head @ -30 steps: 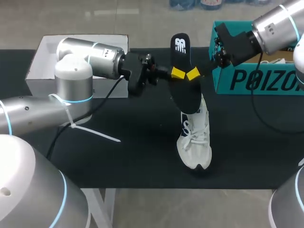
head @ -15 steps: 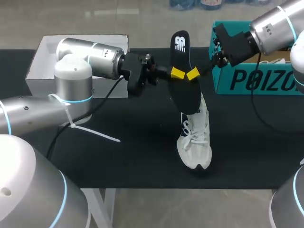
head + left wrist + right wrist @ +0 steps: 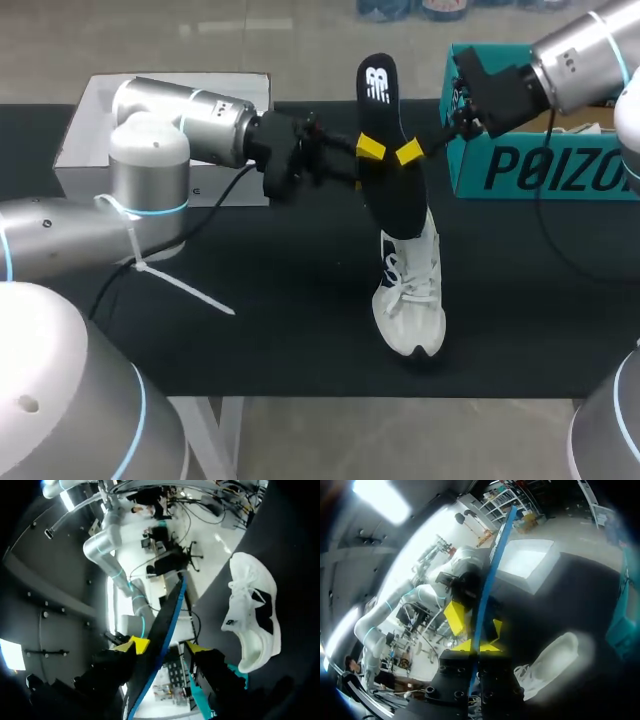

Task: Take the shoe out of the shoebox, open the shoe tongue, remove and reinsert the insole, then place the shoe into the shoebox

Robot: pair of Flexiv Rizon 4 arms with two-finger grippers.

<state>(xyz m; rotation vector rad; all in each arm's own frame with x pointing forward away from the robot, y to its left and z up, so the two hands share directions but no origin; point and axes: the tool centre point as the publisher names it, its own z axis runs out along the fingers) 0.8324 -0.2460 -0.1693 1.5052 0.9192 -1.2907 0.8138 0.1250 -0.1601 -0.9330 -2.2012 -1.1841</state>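
Note:
A black insole [image 3: 385, 150] stands upright in the air above the white shoe [image 3: 410, 290], which lies on the black table. My right gripper [image 3: 408, 153] comes in from the teal shoebox [image 3: 540, 165] side and is shut on the insole's edge, as the right wrist view shows, with both yellow tips of that gripper [image 3: 476, 647] pressed on the thin insole [image 3: 492, 560]. My left gripper [image 3: 368, 152] is on the insole's other side. In the left wrist view the left gripper [image 3: 166, 646] is open, the insole [image 3: 167, 615] passing between its fingers with a gap beside one tip.
A white box [image 3: 100, 120] sits at the table's back left behind my left arm. A loose white cable tie [image 3: 185, 285] hangs from that arm over the mat. The shoe [image 3: 252, 615] lies beyond the left gripper's fingers.
My left gripper has opened and let go of the insole, and its arm has drawn back a little to the left. My right gripper closed on the insole and keeps holding it.

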